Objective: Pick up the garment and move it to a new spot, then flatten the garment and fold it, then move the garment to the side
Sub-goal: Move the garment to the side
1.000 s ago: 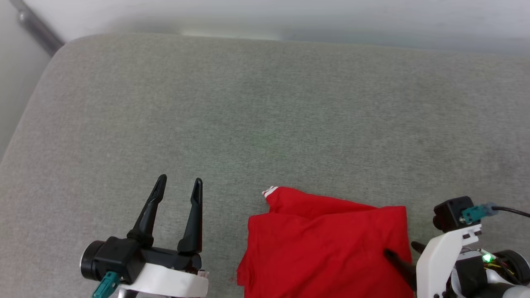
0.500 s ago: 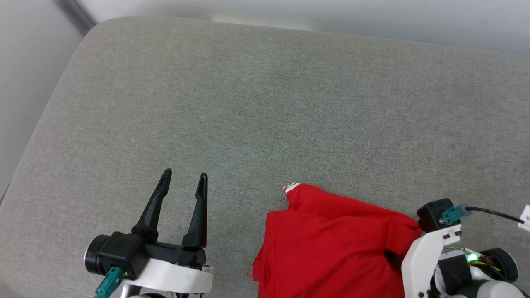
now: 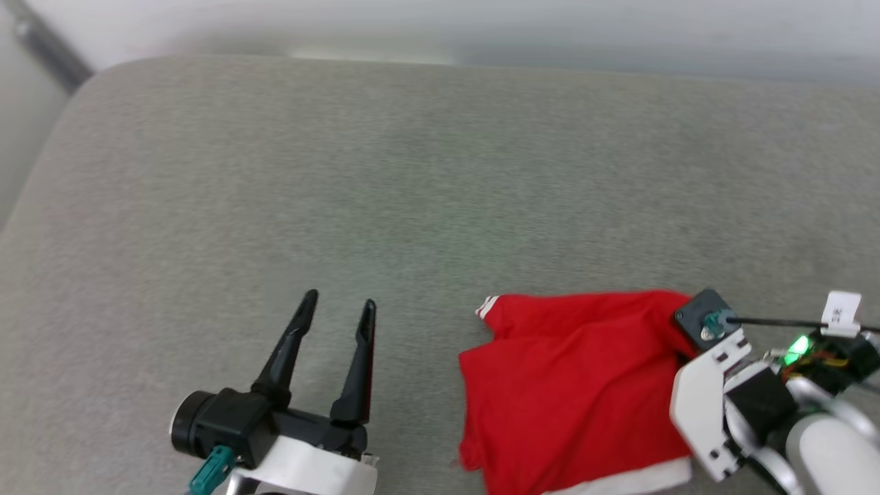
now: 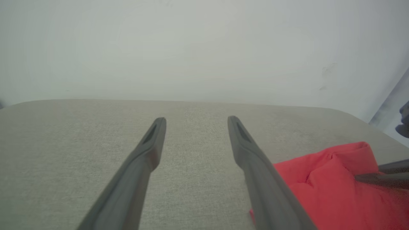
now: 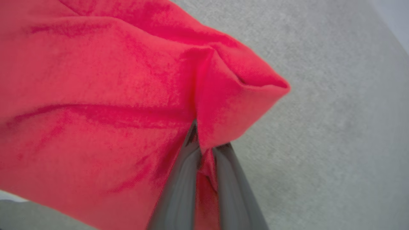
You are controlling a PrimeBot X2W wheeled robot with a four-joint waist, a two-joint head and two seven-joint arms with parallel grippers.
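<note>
At the lower left of the head view, the left claw (image 3: 342, 298) is seen released. Its two long dark fingers are spread apart and point up the frame with nothing between them, over the grey woven-fabric worktop (image 3: 412, 172). In the left wrist view the same left claw (image 4: 196, 118) is shown spread over bare grey fabric, with a pale wall (image 4: 204, 48) behind the far edge and the garment (image 4: 322, 195) at the lower right.

Right of centre in the head view, along the lower edge, the loosely folded red jersey-knit garment (image 3: 577, 385) is laid on the worktop with a plain red side up. A small piece of white-and-red striped trim (image 3: 487, 307) is shown at its upper left corner and a white band (image 3: 619, 479) along its bottom edge.

At the lower right, the garment's right edge is overlapped by the white wrist bracket (image 3: 708, 399) of the right arm. A black camera block (image 3: 698, 317) and a green light (image 3: 797, 344) are carried on that arm, and the fingers are hidden there.

In the right wrist view, the right claw (image 5: 207, 143) is shown clenched on a fold of the garment (image 5: 96, 95). Red cloth is pinched between the two dark fingers, and the cloth beyond the fingertips is bunched into a pointed fold.
</note>
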